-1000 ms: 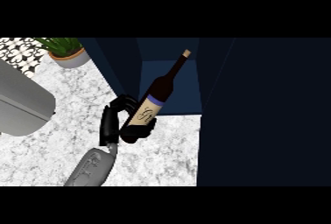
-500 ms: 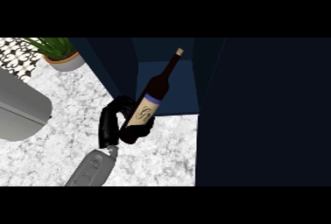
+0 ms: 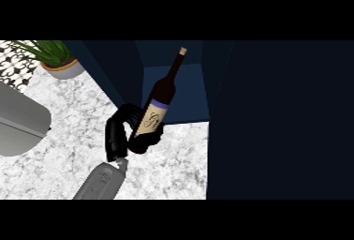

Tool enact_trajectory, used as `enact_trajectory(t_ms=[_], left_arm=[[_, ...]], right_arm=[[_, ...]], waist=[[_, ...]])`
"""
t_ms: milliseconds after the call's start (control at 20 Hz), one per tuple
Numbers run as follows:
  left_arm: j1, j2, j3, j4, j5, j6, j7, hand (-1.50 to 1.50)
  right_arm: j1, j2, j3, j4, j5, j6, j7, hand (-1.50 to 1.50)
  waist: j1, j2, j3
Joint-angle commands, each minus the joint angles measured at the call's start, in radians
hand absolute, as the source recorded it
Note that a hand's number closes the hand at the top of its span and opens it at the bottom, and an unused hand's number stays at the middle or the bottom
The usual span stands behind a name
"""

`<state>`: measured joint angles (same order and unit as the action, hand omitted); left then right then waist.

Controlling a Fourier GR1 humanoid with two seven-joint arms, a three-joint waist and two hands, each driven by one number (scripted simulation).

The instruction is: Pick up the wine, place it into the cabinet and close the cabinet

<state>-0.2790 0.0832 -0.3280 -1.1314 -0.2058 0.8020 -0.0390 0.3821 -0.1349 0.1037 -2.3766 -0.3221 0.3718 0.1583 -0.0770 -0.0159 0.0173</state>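
The wine bottle [image 3: 158, 105] is dark, with a cream label and a purple band. It leans with its neck pointing up and right into the open dark blue cabinet [image 3: 173, 56]. My left hand [image 3: 117, 136] is shut round the bottle's lower body from the left, just in front of the cabinet's opening. The bottle's base is hidden by the fingers. The cabinet door [image 3: 276, 117] stands open at the right as a broad dark panel. My right hand does not show.
A potted green plant [image 3: 59, 58] stands at the back left on the marble counter [image 3: 69, 140]. A large grey rounded shape [image 3: 17, 122] fills the left edge. Patterned tiles [image 3: 14, 70] show behind the plant.
The bottle and my left hand have moved a little further toward the cabinet opening, and the bottle's neck now reaches deeper inside. The view has shifted slightly, with the plant sliding left.
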Motion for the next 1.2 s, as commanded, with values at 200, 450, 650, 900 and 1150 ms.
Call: enact_trajectory(t_ms=[200, 450, 650, 900, 1150], left_arm=[[-0.221, -0.051, 0.037, 0.182, 0.042, -0.078, 0.080, 1.50], [-0.230, -0.059, 0.075, 0.151, 0.083, -0.047, 0.088, 1.50], [-0.260, -0.017, 0.024, 0.193, -0.016, -0.006, 0.067, 1.50], [-0.262, 0.005, -0.027, 0.208, -0.097, 0.032, 0.067, 1.50], [-0.265, 0.022, -0.055, 0.205, -0.140, 0.028, 0.100, 1.50]], right_arm=[[0.013, 0.000, 0.006, -0.025, -0.071, 0.010, 0.011, -1.50], [0.013, -0.011, -0.001, -0.035, -0.059, 0.020, 0.008, -1.50], [-0.001, -0.011, -0.015, -0.012, -0.081, 0.019, 0.006, -1.50], [-0.002, -0.004, 0.031, -0.020, -0.060, 0.033, 0.004, -1.50], [-0.015, -0.003, 0.013, 0.000, -0.071, 0.036, -0.010, -1.50]], waist=[[-0.054, 0.044, -0.019], [-0.055, 0.043, -0.020], [-0.047, 0.042, -0.017], [-0.074, 0.044, -0.016], [-0.081, 0.046, -0.015]])
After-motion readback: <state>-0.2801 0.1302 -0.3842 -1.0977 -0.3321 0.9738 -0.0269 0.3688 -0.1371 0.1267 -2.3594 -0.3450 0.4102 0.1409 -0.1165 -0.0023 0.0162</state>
